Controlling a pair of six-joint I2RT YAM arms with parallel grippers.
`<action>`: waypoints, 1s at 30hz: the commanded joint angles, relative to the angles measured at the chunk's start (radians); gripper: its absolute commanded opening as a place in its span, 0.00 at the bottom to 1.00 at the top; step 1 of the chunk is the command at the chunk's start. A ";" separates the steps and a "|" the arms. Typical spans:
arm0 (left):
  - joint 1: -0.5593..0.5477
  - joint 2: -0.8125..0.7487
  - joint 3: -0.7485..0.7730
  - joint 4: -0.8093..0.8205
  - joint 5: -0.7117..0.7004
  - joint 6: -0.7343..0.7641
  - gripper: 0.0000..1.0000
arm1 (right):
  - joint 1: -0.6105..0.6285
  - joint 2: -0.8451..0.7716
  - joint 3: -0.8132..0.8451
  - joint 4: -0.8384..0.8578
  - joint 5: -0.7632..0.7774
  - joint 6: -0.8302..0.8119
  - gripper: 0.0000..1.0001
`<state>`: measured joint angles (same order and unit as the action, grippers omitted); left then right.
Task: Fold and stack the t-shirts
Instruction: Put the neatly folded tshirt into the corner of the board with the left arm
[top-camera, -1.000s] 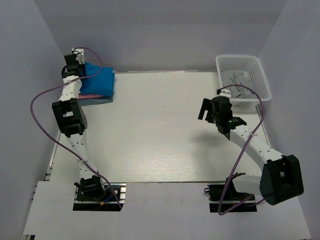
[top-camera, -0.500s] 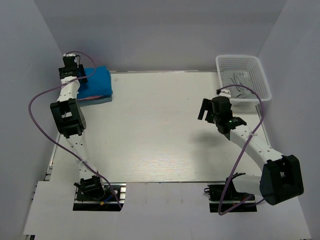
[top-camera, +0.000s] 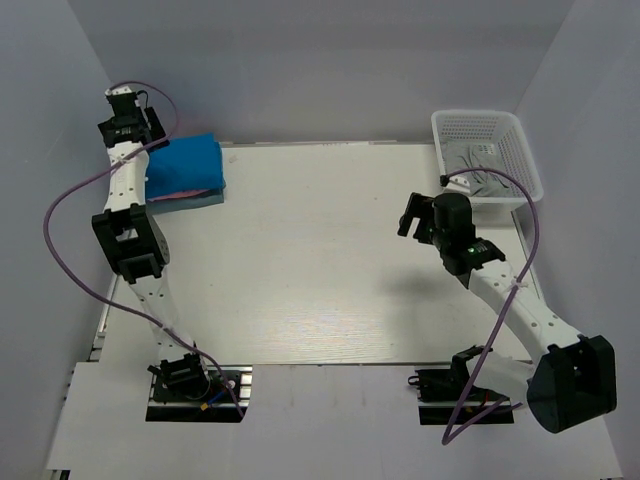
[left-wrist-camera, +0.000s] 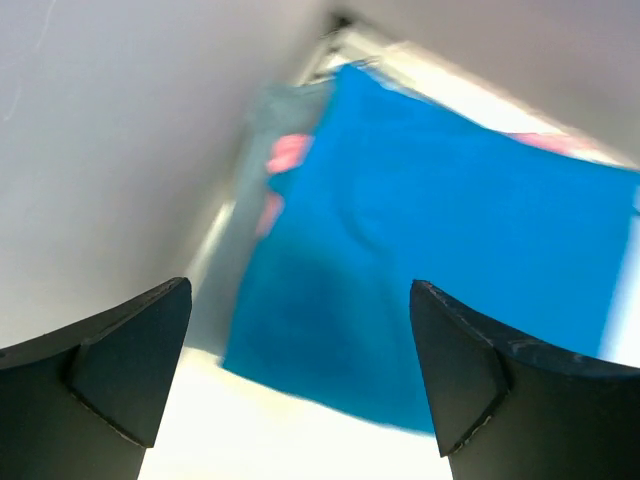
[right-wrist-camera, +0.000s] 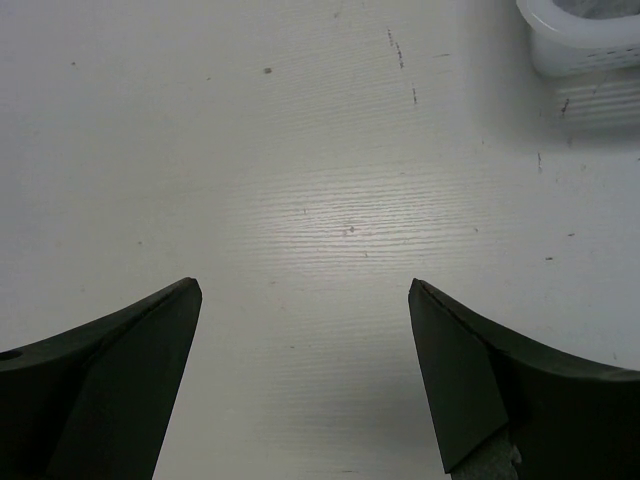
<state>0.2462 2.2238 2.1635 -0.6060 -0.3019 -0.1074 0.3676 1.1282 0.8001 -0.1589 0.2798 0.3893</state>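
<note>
From above, the left gripper (top-camera: 122, 118) hung hard by the side wall. The right gripper (top-camera: 412, 218) had open table (top-camera: 320, 250) all round, with the basket (top-camera: 474, 114) beyond it.

In the left wrist view, the bright blue t-shirt (left-wrist-camera: 440, 250) lay flat below the parted, empty fingers (left-wrist-camera: 110, 360). The pink t-shirt (left-wrist-camera: 287, 152) and the grey-blue t-shirt (left-wrist-camera: 268, 108) peeked out beneath it.

In the right wrist view, the jaws were spread and empty above bare table.

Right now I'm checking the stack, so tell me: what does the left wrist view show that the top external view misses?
Only the left wrist: the left gripper seen close, open and empty. Only top external: the white basket holding grey cloth, and the right gripper. Both: the blue t-shirt on top, with the pink t-shirt and grey-blue t-shirt peeking out beneath.
</note>
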 joint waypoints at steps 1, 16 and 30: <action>-0.024 -0.209 -0.055 -0.021 0.191 -0.060 1.00 | -0.001 -0.030 -0.016 0.024 -0.033 0.006 0.90; -0.488 -0.987 -1.238 0.357 0.244 -0.402 1.00 | 0.004 -0.218 -0.258 0.078 -0.198 0.155 0.90; -0.567 -1.428 -1.556 0.278 0.179 -0.459 1.00 | 0.002 -0.366 -0.409 0.226 -0.266 0.183 0.90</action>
<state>-0.3164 0.8215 0.6193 -0.3481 -0.0944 -0.5587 0.3687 0.7780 0.3935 -0.0059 0.0292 0.5762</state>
